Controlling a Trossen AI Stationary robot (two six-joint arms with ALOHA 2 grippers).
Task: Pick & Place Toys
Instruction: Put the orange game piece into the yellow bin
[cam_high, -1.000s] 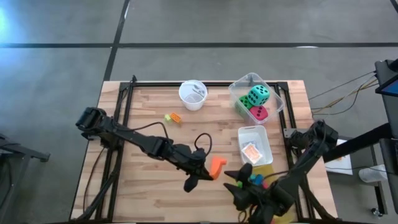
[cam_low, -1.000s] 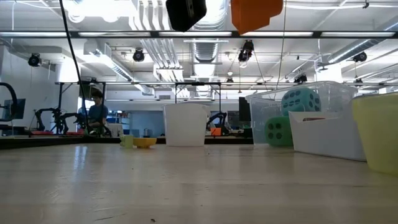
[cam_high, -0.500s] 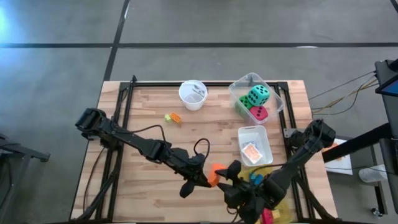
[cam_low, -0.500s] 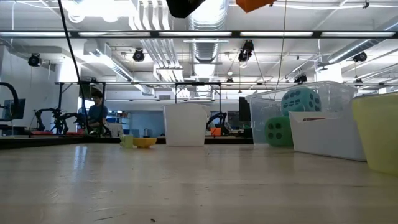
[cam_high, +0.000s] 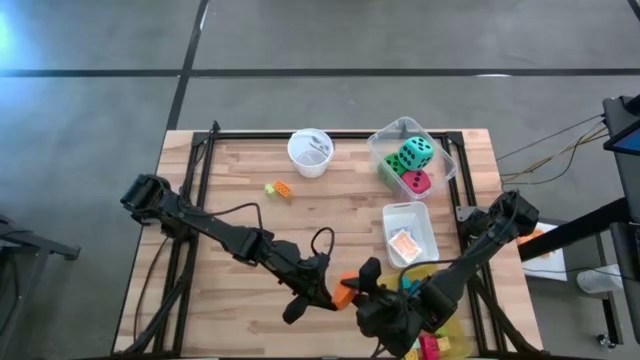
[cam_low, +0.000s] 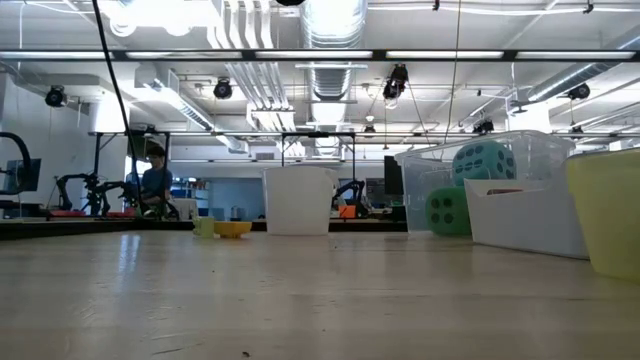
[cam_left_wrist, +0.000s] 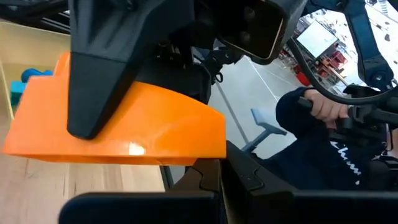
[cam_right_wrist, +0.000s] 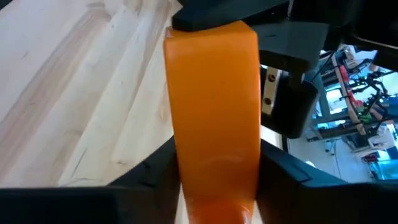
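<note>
An orange block (cam_high: 347, 284) hangs well above the table's near middle, between my two grippers. My left gripper (cam_high: 333, 291) reaches in from the left and is shut on it. My right gripper (cam_high: 363, 279) meets it from the right, its fingers against the block's other end. In the left wrist view the orange block (cam_left_wrist: 118, 124) fills the left middle of the picture, with my right gripper's dark body behind it. Two small blocks (cam_high: 278, 189) lie on the wood near the far side. Neither gripper shows in the low view. My left gripper pinches the orange block's end toward the table's left (cam_left_wrist: 93, 134) between its two fingers, one on the top face and one beneath. It comes in almost level from the left. The block is lifted clear. My right gripper has the block's near end (cam_right_wrist: 214, 186) between its two fingers (cam_right_wrist: 155, 177), one on each narrow side. It comes from the table's right, slanting a little downward. The block stands away from it, its far end under my left gripper's finger.
A white cup (cam_high: 309, 152) stands at the far middle. A clear bin (cam_high: 440, 150) with dice sits far right. Nearer are a white bin (cam_high: 425, 215) with a card pack and a yellow bin (cam_high: 447, 325) with small blocks. Bare wood lies left of centre.
My left gripper has raised the orange block out of the top of the low view and carried it slightly toward the near edge. My right gripper has moved toward the table's left, turning as it went, up to the block.
</note>
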